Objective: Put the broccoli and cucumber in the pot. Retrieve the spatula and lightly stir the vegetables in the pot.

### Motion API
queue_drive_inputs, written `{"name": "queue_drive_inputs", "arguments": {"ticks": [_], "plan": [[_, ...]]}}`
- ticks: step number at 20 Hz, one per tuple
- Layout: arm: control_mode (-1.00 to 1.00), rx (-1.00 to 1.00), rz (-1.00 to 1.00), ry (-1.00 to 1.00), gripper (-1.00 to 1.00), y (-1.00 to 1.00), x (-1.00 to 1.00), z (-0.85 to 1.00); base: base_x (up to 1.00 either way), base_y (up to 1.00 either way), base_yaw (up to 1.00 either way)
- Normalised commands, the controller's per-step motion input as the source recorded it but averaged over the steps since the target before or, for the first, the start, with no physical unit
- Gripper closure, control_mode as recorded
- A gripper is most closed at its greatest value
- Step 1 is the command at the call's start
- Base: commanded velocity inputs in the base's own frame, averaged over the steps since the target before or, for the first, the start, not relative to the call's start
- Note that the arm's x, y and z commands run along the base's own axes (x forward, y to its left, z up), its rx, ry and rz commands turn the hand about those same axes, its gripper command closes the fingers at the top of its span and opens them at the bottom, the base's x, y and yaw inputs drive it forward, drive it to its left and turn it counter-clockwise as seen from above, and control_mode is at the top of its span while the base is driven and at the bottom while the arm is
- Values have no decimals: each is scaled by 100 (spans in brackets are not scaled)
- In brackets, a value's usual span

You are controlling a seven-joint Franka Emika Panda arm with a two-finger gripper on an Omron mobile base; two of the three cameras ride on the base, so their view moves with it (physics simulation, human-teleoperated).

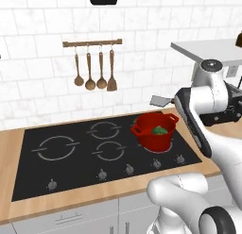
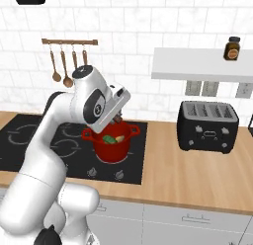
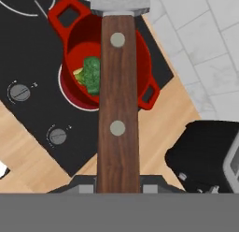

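My gripper (image 3: 118, 187) is shut on the dark-brown handle of the spatula (image 3: 117, 109), whose light-grey blade (image 3: 120, 2) points away from the hand. Directly beneath it the red pot (image 3: 70, 44) stands on the front right burner. In the pot lie the broccoli (image 3: 92, 74) and a yellow-green bit of the cucumber (image 3: 78, 76). From the left base the spatula blade (image 1: 160, 101) hangs above and behind the pot (image 1: 153, 134), with the broccoli (image 1: 159, 130) inside. From the right base the hand (image 2: 117, 115) hovers just over the pot (image 2: 112, 145).
The black cooktop (image 1: 71, 153) has knobs along its front edge. Wooden spoons and a wooden spatula hang on a wall rail (image 1: 92, 42). A black toaster (image 2: 207, 125) stands on the counter to the right, under a shelf with a jar (image 2: 232, 47).
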Motion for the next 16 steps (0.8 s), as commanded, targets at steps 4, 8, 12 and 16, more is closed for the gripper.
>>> {"name": "queue_drive_inputs", "arguments": {"ticks": [4, 8, 12, 16], "plan": [[-100, 0, 0, 0, 100, 0, 0, 0, 0, 0, 0], [-100, 0, 0, 0, 100, 0, 0, 0, 0, 0, 0], [-100, -5, 0, 1, 100, 0, 18, 0, 0, 0, 0], [-100, -11, 0, 7, 100, -6, 17, 0, 0, 0, 0]]}}
